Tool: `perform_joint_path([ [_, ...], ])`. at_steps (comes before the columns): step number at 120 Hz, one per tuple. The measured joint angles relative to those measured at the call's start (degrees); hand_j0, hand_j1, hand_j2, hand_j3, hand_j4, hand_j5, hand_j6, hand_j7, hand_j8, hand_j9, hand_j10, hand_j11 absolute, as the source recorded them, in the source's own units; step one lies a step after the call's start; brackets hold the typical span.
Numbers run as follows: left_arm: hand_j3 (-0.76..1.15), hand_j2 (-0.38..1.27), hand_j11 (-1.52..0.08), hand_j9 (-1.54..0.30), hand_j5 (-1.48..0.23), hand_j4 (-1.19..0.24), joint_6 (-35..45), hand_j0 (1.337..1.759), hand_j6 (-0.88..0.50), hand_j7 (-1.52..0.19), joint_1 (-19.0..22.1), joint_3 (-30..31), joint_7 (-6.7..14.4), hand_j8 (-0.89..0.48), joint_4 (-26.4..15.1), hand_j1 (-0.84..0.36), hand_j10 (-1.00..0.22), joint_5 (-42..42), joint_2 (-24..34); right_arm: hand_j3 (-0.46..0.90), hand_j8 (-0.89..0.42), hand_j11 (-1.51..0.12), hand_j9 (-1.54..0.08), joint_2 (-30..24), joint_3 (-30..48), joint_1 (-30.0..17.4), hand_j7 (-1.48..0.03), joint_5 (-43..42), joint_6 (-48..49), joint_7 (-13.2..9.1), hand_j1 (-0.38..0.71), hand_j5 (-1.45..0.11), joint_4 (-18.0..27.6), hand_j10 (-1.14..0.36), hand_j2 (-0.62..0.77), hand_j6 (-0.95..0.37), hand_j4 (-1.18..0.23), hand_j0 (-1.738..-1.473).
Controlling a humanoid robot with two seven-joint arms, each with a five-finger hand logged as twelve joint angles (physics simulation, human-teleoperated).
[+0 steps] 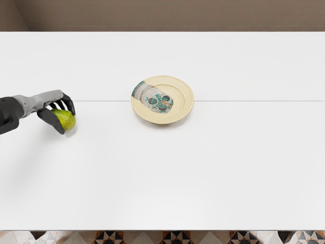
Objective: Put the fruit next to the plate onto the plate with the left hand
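**tableguy:** White laminate pretty much everywhere. That big flat white tabletop [228, 168] fills nearly the whole view. Bang in the middle sits the round cream-yellow plate [188, 96] with a teal pattern across its left half.

**mo_77:** And the arm?

**tableguy:** The grey-and-black left hand [57, 109] comes in from the left edge, with its dark fingers [51, 121] curled shut around the small yellow-green pear-shaped fruit [66, 120], wrapping it from above and from the side. The fruit is way out at the left of the table, well apart from the plate, and nothing is on the plate yet. Can't tell if it's lifted or resting on the surface.

**mo_77:** What goes wrong from here?

**tableguy:** My guess is the carry. It's a smooth, rounded thing, so a shallow grip could let it squirm out sideways. And if it's released too high or too near the rim, it probably rolls straight off that shallow plate.
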Motion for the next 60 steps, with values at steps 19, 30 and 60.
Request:
perform_joint_path([
  [19, 0.0, 0.49, -0.97, -0.98, -1.01, -0.7, -3.69, 1.655, -0.35, -0.99, -4.96, -0.12, 0.08, -0.35, -0.08, -0.29, -0.5, -2.85, 0.02, 0.0, -0.03, -0.04, -0.04, 0.0, 0.03, 0.0, -0.04, 0.0, 0.0, 0.03, -0.31, -0.04, 0.0, -0.03, -0.01, -0.03, -0.03, -1.658],
  [30, 0.0, 0.5, -0.98, -1.0, -1.03, -0.7, -6.33, 1.655, -0.33, -1.01, -7.95, -0.13, 0.16, -0.33, -0.01, -0.31, -0.48, -5.73, 0.02, 0.0, -0.03, -0.04, -0.04, 0.0, 0.01, 0.0, -0.04, 0.0, 0.0, 0.05, -0.31, -0.04, 0.0, -0.03, -0.01, -0.03, -0.03, -1.658],
  [60, 0.0, 0.55, -1.0, -1.03, -1.07, -0.71, -11.55, 1.655, -0.35, -1.04, -14.04, -0.1, 0.4, -0.34, 0.03, -0.3, -0.51, -12.52, -0.82, 0.0, -0.03, -0.04, -0.04, 0.0, -0.07, 0.0, -0.04, -0.03, 0.0, 0.06, -0.31, -0.04, 0.03, -0.03, -0.01, -0.03, -0.03, -1.658],
])
